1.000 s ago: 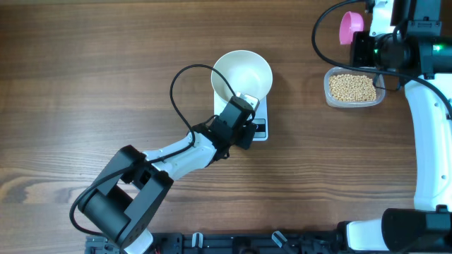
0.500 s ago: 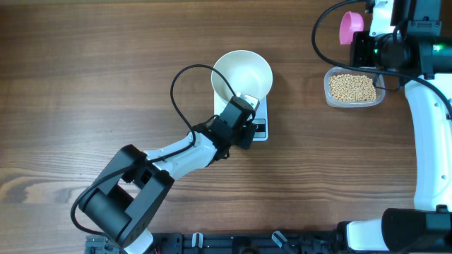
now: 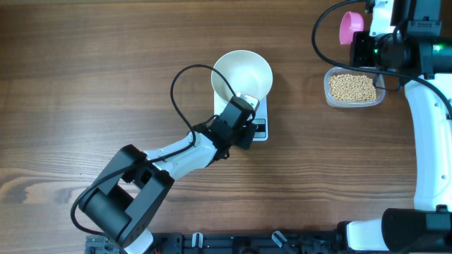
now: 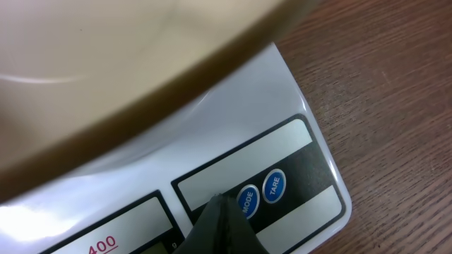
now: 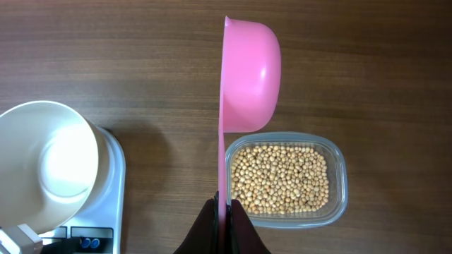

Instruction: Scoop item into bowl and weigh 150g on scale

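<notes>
- Wood-grain tabletop (image 3: 106, 70), dark brown, carries everything.
- White scale (image 3: 260, 128) sits near the middle. The bowl (image 3: 242, 74) stands on it and overhangs its far edge.
- Left end effector (image 4: 220, 212): fingers together, holding nothing. Its tip is down at the scale's front panel, just beside the blue MODE button (image 4: 247, 200). Contact cannot be told. TARE button (image 4: 274, 185) is next along.
- Beans (image 3: 353, 87) lie in a clear tub (image 3: 328, 88), right of the scale and well apart from it.
- Right end effector (image 5: 224, 210): clamped on the thin handle of a pink scoop (image 5: 251, 74). The scoop's cup is turned on edge, beyond the tub, far right of the scale.
</notes>
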